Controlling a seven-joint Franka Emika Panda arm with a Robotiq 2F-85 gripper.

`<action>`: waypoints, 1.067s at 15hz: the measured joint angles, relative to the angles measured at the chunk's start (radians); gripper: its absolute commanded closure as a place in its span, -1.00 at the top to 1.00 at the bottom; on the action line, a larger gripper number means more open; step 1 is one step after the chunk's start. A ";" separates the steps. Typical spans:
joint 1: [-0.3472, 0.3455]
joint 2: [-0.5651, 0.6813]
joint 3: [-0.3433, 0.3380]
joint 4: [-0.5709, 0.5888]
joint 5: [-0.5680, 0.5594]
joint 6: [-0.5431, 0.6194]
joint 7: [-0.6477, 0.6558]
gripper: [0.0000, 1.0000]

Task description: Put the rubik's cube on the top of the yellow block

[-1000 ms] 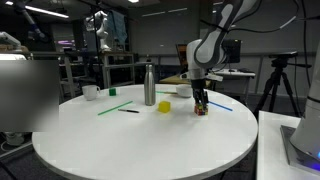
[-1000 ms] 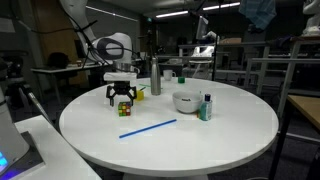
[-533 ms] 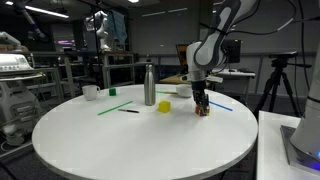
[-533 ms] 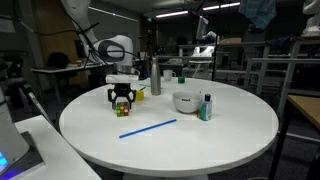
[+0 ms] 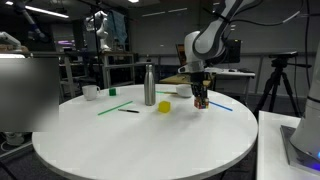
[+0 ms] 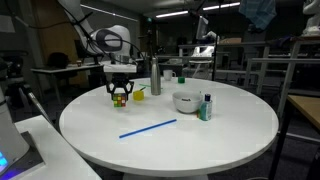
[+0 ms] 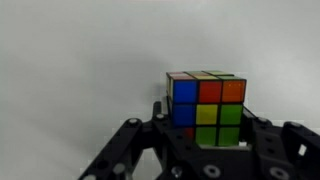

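Observation:
My gripper point(image 5: 201, 97) is shut on the rubik's cube point(image 5: 201, 101), holding it a little above the round white table point(image 5: 140, 140). In the wrist view the cube point(image 7: 206, 105), with blue, red, orange, yellow and green squares, sits between the black fingers of my gripper point(image 7: 206, 128). The yellow block point(image 5: 164, 106) rests on the table beside the steel bottle point(image 5: 149, 85), a short way from the held cube. In an exterior view the cube point(image 6: 121, 96) hangs in my gripper point(image 6: 121, 93), with the yellow block point(image 6: 138, 95) just beyond it.
A white bowl point(image 6: 186, 101), a small bottle point(image 6: 207, 107) and a blue straw point(image 6: 148, 128) lie on the table. A green straw point(image 5: 113, 106), a dark pen point(image 5: 130, 111), a white cup point(image 5: 90, 92) and a tiny green cube point(image 5: 113, 91) are also there.
The jaws have shut on the rubik's cube, which stood on the table, and the arm has lifted it a little off the surface.

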 measured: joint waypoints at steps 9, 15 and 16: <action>0.087 -0.282 0.023 0.158 -0.075 -0.433 0.384 -0.32; 0.136 -0.178 0.075 0.429 -0.085 -0.751 0.725 -0.32; 0.141 -0.146 0.076 0.472 -0.080 -0.797 0.748 -0.32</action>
